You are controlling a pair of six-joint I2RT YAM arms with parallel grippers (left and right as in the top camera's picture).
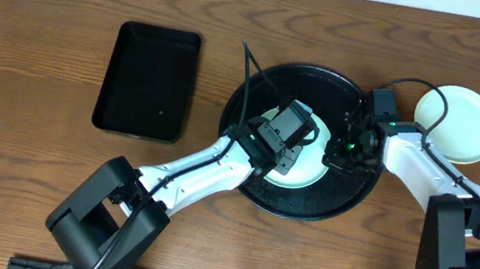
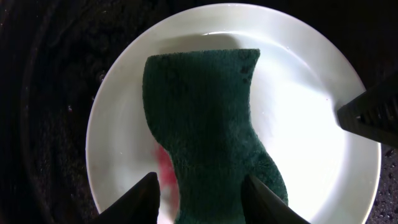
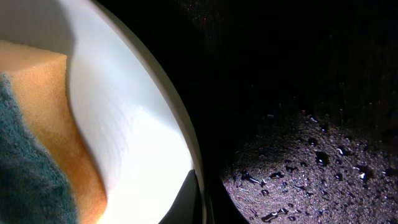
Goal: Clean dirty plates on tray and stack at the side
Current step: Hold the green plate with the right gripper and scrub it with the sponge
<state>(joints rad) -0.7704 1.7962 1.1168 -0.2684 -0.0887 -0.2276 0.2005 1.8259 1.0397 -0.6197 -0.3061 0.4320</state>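
plate (image 1: 309, 172) is seen from overhead inside the tray (image 1: 306, 206), under the left gripper (image 1: 283, 156), with the right gripper (image 1: 345, 151) at its right rim; a second plate (image 1: 459, 121) is set outside, near the tray. from the left wrist, a sponge (image 2: 205, 118) is between partly open jaws and pressed on the plate, a red smear (image 2: 163, 168) beside it. from the right wrist, only the wet rim is shown; whether that gripper is closed cannot be told. light, stiff, slippery plastic is judged; the rim should be pinched.
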